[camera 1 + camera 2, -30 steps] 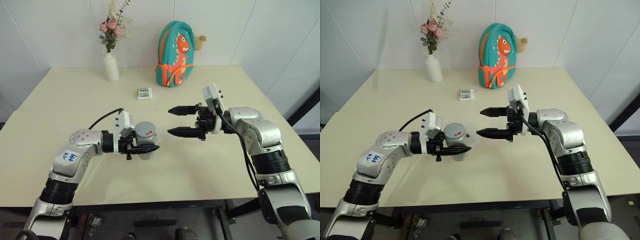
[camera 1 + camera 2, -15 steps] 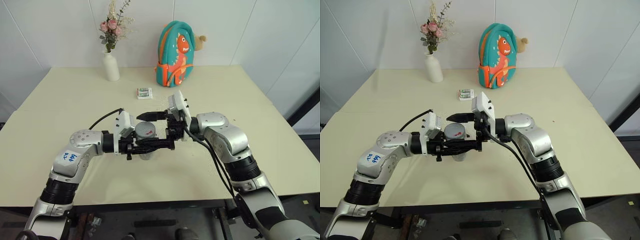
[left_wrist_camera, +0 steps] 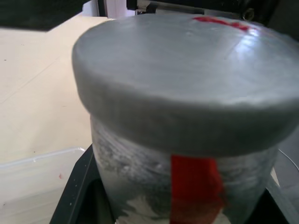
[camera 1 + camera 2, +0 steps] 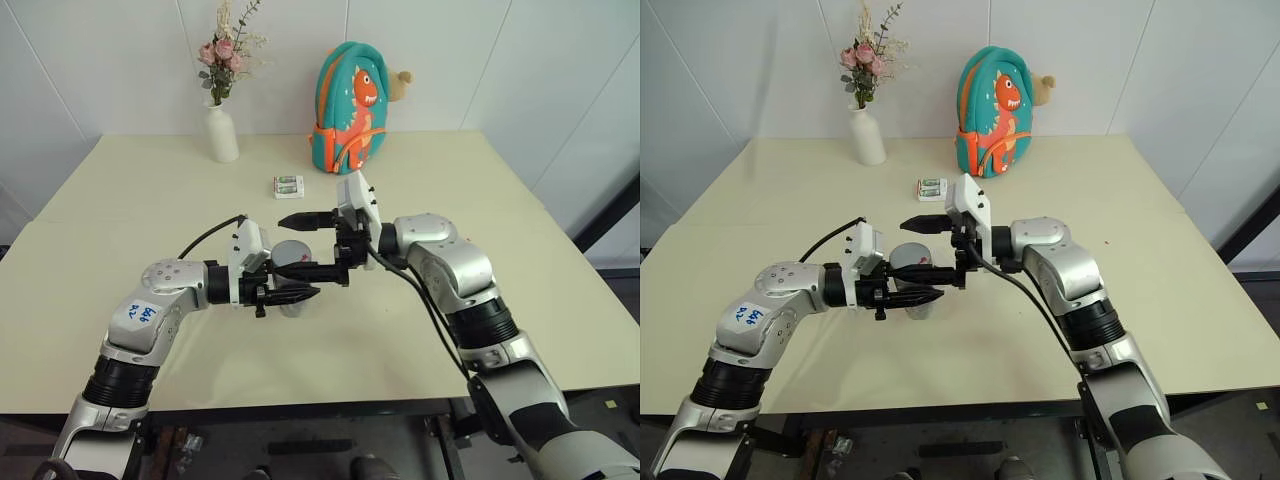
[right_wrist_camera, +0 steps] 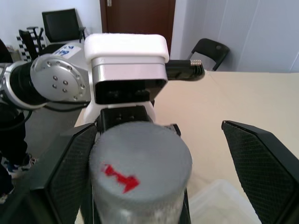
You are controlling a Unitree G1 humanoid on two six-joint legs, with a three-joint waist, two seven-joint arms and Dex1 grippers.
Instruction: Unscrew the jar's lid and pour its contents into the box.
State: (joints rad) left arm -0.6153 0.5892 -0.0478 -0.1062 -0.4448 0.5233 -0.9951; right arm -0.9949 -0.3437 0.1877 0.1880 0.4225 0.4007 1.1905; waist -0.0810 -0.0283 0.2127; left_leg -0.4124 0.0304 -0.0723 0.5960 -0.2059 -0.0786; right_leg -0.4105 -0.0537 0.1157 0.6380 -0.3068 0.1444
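Observation:
The clear greyish jar (image 3: 140, 177) with a strip of red tape is held upright a little above the table, my left gripper (image 4: 298, 285) shut on its body. The grey lid (image 4: 291, 253) with its red mark sits on top of the jar. My right gripper (image 4: 305, 245) reaches in level from the right and is open. Its black fingers (image 5: 261, 172) stand on either side of the lid (image 5: 140, 163), and a gap shows on one side. The clear box (image 5: 224, 200) lies on the table below the jar. I cannot make out the contents through the jar wall.
A white vase with flowers (image 4: 221, 130) and a teal dinosaur backpack (image 4: 348, 108) stand at the back of the cream table (image 4: 480, 180). A small white packet (image 4: 289, 185) lies just beyond the grippers.
My right gripper has swung in from the right, still open, and now straddles the lid. The left gripper and the jar have stayed in place.

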